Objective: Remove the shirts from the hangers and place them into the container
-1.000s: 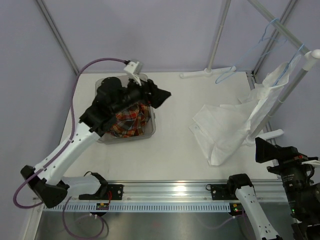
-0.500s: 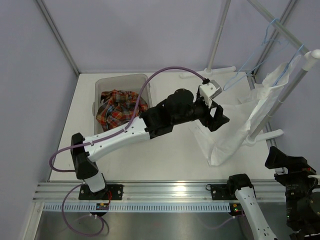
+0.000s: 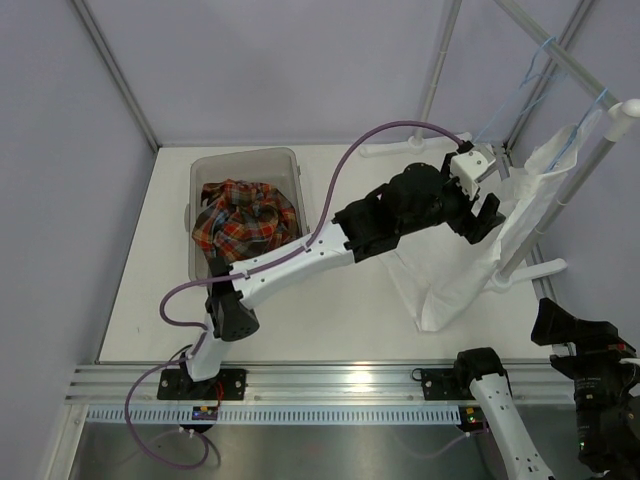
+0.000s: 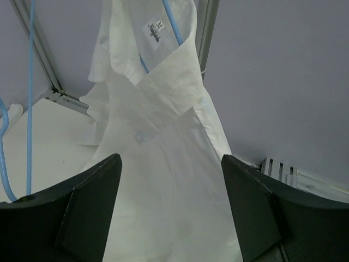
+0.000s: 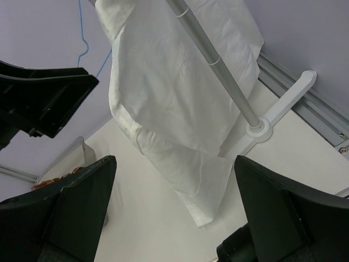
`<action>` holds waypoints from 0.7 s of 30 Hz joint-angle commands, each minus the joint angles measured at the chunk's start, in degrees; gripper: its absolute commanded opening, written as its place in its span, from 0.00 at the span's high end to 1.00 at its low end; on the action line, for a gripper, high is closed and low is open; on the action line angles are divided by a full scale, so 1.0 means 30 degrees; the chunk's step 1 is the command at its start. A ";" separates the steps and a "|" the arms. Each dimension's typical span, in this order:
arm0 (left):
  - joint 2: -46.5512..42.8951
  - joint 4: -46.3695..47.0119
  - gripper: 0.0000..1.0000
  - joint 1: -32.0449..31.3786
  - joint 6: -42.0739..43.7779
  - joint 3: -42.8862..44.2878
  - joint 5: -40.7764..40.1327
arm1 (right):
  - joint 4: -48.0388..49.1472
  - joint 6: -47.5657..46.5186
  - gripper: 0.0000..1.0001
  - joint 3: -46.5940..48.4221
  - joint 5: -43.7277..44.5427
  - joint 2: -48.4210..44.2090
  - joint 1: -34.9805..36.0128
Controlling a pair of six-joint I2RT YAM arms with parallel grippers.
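The left hand (image 3: 484, 212) hovers with its jaws spread, grasping nothing, close to the plain white fabric shirt (image 3: 450, 265). The shirt hangs on a thin light-blue wire hanger (image 4: 173, 23) at the white table's (image 3: 340, 300) 3 o'clock, its lower part lying on the table. The right hand (image 5: 174, 164), at 5 o'clock, is likewise released. The red-orange plaid shirt (image 3: 245, 215) lies in the translucent grey plastic tub (image 3: 240, 158) at 10 o'clock.

Top cam sits high behind the arm bases (image 3: 205, 383), looking down over the whole surface (image 3: 330, 320). Left wrist cam is right up close to the white shirt (image 4: 163, 98), facing its collar on the hanger (image 4: 173, 24). Right wrist cam hangs back at the near right, facing the rack pole (image 5: 218, 66) and the same shirt, so all three overlap there.
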 commanded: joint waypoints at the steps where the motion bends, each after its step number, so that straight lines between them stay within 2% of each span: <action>1: 0.0387 0.0201 0.22 -0.0071 0.0095 0.0861 -0.0096 | -0.0107 0.0170 0.01 0.0724 -0.0119 -0.0226 0.0145; 16: 0.1853 0.1286 0.22 -0.0100 -0.0872 0.1037 0.0842 | -0.0107 0.0112 0.01 0.0168 -0.0529 -0.0959 0.0145; 21: 0.1122 0.1139 0.22 -0.0159 -0.0463 0.0627 -0.1086 | -0.0048 -0.0005 0.00 0.0080 -0.0675 -0.1017 0.0145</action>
